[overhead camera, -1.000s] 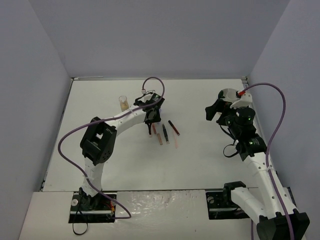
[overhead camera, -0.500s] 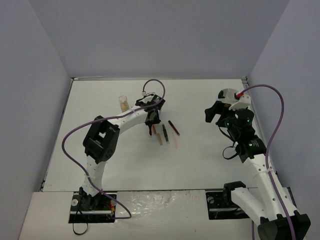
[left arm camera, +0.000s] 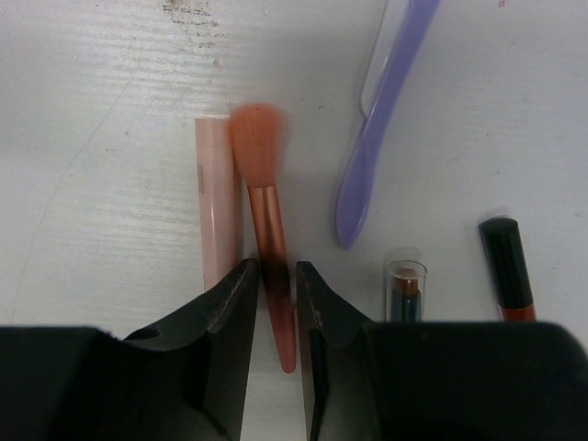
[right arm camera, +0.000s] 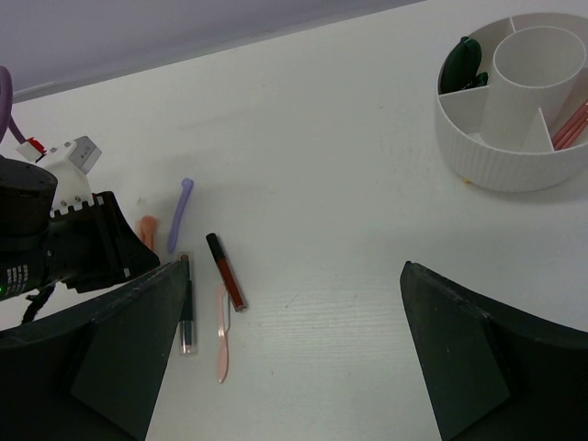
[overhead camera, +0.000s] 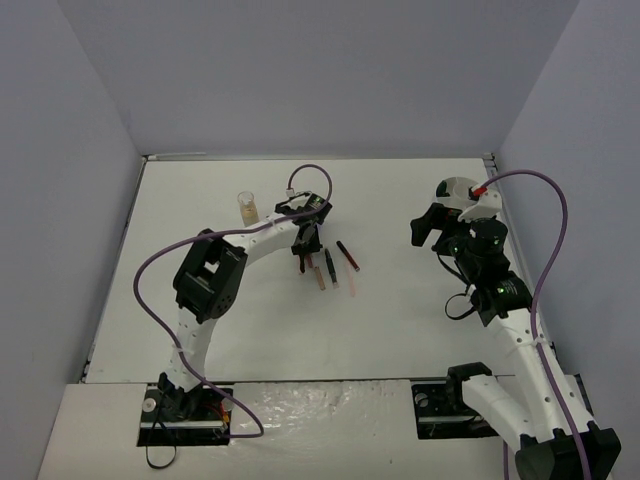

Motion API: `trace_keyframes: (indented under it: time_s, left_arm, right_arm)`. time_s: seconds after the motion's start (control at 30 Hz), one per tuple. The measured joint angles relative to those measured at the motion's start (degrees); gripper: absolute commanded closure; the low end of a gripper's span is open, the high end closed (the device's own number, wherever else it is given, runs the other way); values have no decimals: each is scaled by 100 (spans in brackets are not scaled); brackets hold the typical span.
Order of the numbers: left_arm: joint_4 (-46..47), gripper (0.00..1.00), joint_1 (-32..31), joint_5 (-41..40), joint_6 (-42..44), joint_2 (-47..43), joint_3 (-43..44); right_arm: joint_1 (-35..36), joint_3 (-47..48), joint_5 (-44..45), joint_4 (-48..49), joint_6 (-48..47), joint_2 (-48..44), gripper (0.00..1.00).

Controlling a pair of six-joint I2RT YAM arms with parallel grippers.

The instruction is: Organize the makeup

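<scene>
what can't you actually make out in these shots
left wrist: lower ends of the liner and gloss, under the left gripper; spatula, far end cut by the top edge
right wrist: brush, mostly behind the left gripper; bowl, right side cut by the frame edge
top: bowl, largely behind the right arm

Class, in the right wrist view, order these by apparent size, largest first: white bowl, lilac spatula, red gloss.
1. bowl, by far the largest.
2 and 3. gloss and lilac spatula: about equal in length, and the gloss lies slightly nearer the camera, so left unranked.
</scene>
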Motion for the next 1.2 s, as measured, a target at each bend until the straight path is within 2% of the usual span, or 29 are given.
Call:
trace_keyframes:
  time_s: [0.63,0.7,0.77,0.83,1.2]
  left_arm:
    - [-165,81,0,-4,2,381,588]
    - [-177,85,0,-4,2,387,598]
    - [-194,95,0,-4,6,394,612]
    - [-222,100,0,-4,13,397,624]
    - [-385,100,-28,-45,238,385,751]
  right_arm:
    - [23,-3,46,0,-18,-16,0]
    - [23,-3,48,0,-18,-16,0]
    - [23,-3,48,0,-18,-16,0]
    - [23,-3,48,-2,-18,-16,0]
    - [23,-3,-8,-11,-16,-26,1]
